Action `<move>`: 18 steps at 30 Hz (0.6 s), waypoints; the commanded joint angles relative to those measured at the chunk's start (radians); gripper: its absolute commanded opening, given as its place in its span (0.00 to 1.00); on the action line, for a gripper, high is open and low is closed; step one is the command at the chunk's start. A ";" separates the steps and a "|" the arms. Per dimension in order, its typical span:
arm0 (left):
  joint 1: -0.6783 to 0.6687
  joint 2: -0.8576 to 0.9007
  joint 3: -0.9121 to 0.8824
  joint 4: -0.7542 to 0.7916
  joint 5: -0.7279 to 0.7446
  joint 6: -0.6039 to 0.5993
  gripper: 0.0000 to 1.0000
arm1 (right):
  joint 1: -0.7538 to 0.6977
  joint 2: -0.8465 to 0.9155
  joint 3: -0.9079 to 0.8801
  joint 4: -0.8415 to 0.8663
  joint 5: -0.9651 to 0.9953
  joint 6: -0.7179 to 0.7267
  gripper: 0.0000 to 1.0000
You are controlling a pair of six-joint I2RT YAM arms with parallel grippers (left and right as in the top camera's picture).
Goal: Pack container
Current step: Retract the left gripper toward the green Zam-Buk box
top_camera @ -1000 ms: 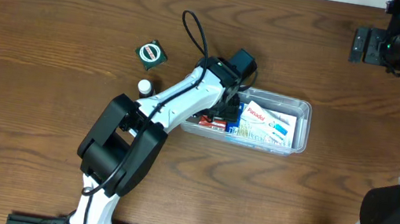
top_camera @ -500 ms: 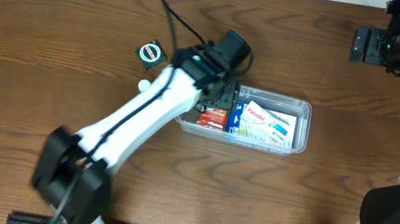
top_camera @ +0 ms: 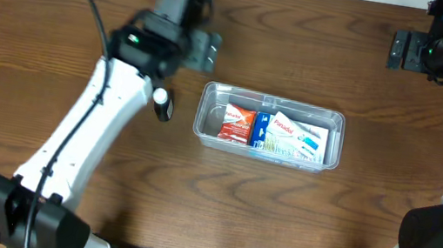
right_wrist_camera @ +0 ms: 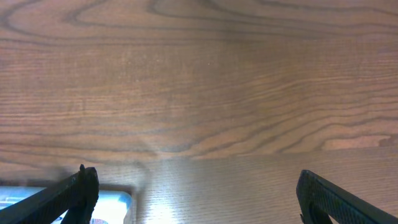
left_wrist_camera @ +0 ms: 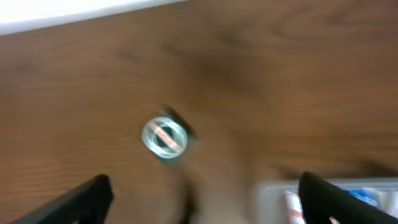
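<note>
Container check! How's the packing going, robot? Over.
Left hand open, empty. Right hand open, off to the side. Container holds red box and Panadol box. Nothing blocking.

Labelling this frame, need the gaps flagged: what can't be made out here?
Square green box: left wrist view is motion-blurred, so the label is unreadable; overhead it does not show, presumably under the left arm.
Container: cut off by the bottom edge in both wrist views.
Small white item: overhead, partly under the arm, too small to identify.
</note>
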 commanded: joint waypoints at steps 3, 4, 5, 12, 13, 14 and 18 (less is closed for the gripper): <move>0.116 0.115 0.014 0.076 0.036 0.327 0.98 | -0.002 0.004 0.014 0.002 0.003 0.009 0.99; 0.136 0.141 0.014 0.080 0.063 0.354 0.98 | -0.002 0.004 0.014 0.002 0.003 0.009 0.99; 0.153 0.171 0.014 0.079 0.092 0.386 0.98 | -0.002 0.004 0.014 0.002 0.003 0.009 0.99; 0.187 0.333 0.014 0.080 0.116 0.529 0.98 | -0.002 0.004 0.014 0.002 0.003 0.009 0.99; 0.189 0.354 0.014 0.084 0.116 0.538 0.98 | -0.002 0.004 0.014 0.002 0.003 0.009 0.99; 0.189 0.369 0.014 0.087 0.116 0.545 0.98 | -0.002 0.004 0.014 0.002 0.003 0.009 0.99; 0.189 0.426 0.014 0.105 0.120 0.555 0.98 | -0.002 0.004 0.014 0.002 0.003 0.009 0.99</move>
